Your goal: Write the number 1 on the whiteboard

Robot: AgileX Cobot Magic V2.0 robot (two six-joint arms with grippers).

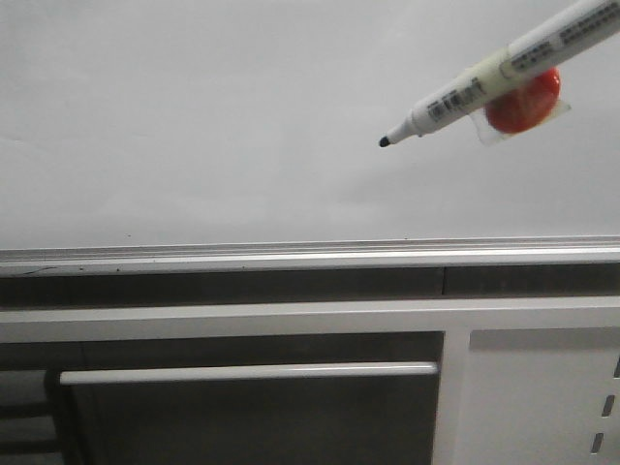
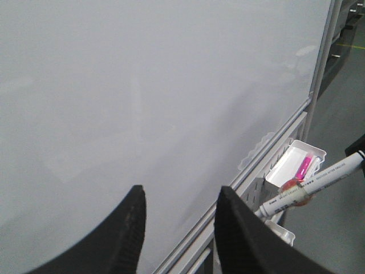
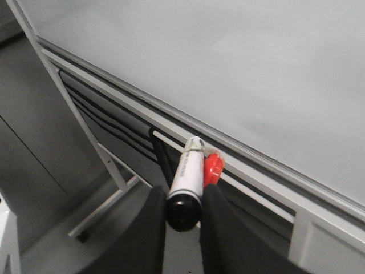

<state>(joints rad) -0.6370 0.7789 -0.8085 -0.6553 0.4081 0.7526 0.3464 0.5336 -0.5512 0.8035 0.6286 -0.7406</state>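
The whiteboard point(image 1: 194, 116) fills the upper front view, with its silver rail point(image 1: 291, 254) along the lower edge. No black stroke of a number 1 shows on it. A white marker point(image 1: 484, 82) with a red round piece point(image 1: 523, 105) taped to it reaches in from the upper right, its black tip point(image 1: 384, 142) by the board; I cannot tell if it touches. My right gripper point(image 3: 183, 194) is shut on the marker point(image 3: 187, 177) near its black end cap. My left gripper point(image 2: 181, 194) is open and empty, facing the board point(image 2: 142, 85).
Below the rail are a white crossbar point(image 1: 242, 373) and a white cabinet panel with slots point(image 1: 542, 387). A small white tray point(image 2: 288, 162) holding a pink pen point(image 2: 305, 167) hangs by the board's frame. Grey floor lies beyond the board's edge.
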